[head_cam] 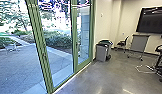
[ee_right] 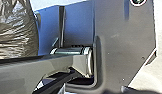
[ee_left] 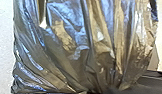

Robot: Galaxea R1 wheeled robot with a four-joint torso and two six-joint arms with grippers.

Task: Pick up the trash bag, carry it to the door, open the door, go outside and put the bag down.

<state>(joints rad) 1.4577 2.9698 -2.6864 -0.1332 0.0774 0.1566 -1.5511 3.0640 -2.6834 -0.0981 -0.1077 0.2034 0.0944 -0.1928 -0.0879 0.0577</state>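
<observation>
Trash bag (ee_left: 84,45) close to the robot; green-framed glass doors (head_cam: 43,50) in front.
The wrinkled bag shows in both wrist views; whether either gripper is open or closed, one cannot tell.

A crinkled, shiny, grey-brown plastic bag (ee_right: 15,30), its lower part perhaps hidden by the robot's grey jointed bar (ee_right: 34,66), bulges near the robot's wide dark plate (ee_right: 119,47). Pale ground (ee_right: 153,77) shows past the plate.
</observation>
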